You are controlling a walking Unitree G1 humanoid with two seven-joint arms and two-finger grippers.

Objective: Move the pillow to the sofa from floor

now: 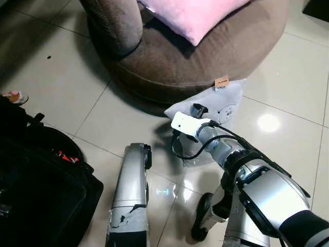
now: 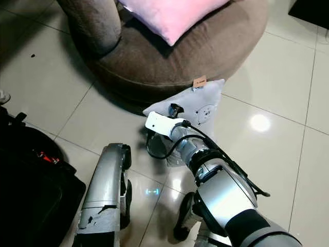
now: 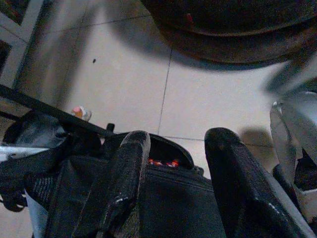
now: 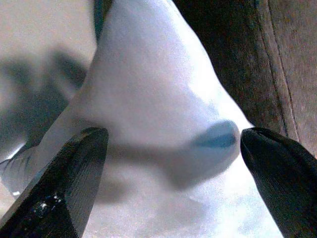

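White and soft, the small square fabric pillow [image 1: 226, 103] lies on the tiled floor [image 1: 288, 128], propped against the base of the round brown upholstered sofa [image 1: 205, 56]. We judge the step to be the reach for the grasp: our right gripper [image 4: 171, 168] is stretched low over it, fingers [image 4: 74, 168] spread either side and not yet clamped. Next we must close on the cloth and lift, while the left gripper [image 3: 183, 173] hangs idle, fingers apart, above a black bag [image 1: 41, 180].

sofa [image 1: 205, 62] crowds pillow [image 1: 229, 103]; open tile [image 1: 288, 128] to its right.
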